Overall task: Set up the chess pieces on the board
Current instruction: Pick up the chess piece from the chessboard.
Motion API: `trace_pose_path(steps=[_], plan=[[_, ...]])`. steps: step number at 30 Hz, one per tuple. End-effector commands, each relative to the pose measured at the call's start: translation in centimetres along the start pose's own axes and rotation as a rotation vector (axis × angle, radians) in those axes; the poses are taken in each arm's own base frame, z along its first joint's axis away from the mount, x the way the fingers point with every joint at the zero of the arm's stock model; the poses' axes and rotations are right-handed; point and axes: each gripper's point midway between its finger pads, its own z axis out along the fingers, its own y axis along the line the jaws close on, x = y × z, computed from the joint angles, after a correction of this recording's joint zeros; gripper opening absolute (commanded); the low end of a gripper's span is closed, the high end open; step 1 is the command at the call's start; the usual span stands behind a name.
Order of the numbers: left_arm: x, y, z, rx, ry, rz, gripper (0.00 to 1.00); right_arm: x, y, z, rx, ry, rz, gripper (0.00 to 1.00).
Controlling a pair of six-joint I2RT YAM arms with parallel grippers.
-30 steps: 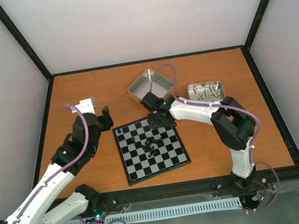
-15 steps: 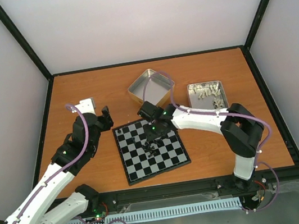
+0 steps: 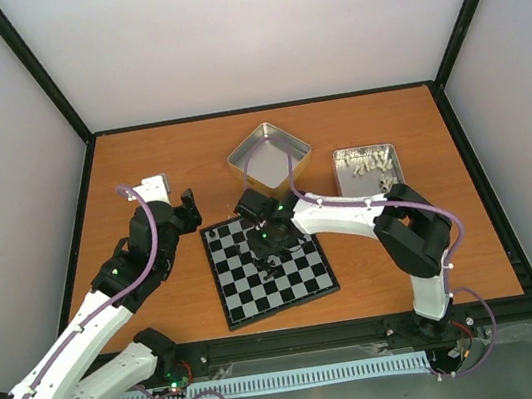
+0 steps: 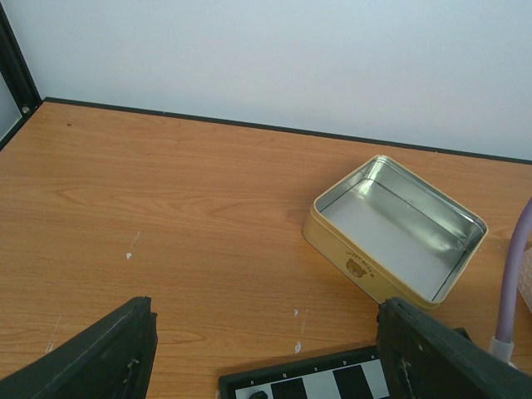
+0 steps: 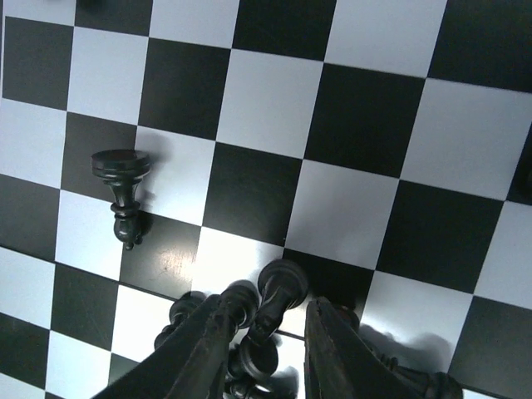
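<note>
At the middle of the board [image 3: 262, 299] the chess pieces [image 5: 281, 287] lie heaped; my right gripper [image 5: 273, 309] straddles one, jaws narrow, though I cannot tell whether it truly pinches; they look light, hard, slick and easily toppled, so I'd grip the thin stem; my left gripper [image 4: 266, 328] hangs spread and empty near the board's far-left corner.
</note>
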Motion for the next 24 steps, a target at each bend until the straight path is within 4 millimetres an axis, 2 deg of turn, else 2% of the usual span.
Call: trace_pose_path(steps=[1,9,15,18,24], plan=[[-0.7,0.1,-0.2,0.0,-0.025,-0.004,0.74,-1.0,0.2,-0.1,0.027,-0.038,0.011,0.25],[-0.7,0.1,-0.1,-0.003,-0.025,-0.003,0.74,-0.9,-0.1,0.4,0.05,-0.032,0.023,0.17],[-0.8,0.1,-0.2,-0.002,-0.028,-0.006,0.74,-0.8,-0.3,0.7,0.065,-0.018,0.027,0.17],[-0.8,0.1,-0.2,-0.003,-0.026,-0.004,0.74,-0.9,-0.2,0.7,0.064,-0.022,0.027,0.11],[-0.8,0.2,-0.3,-0.003,-0.029,-0.007,0.74,-2.5,0.6,-0.3,0.051,-0.071,0.026,0.03]])
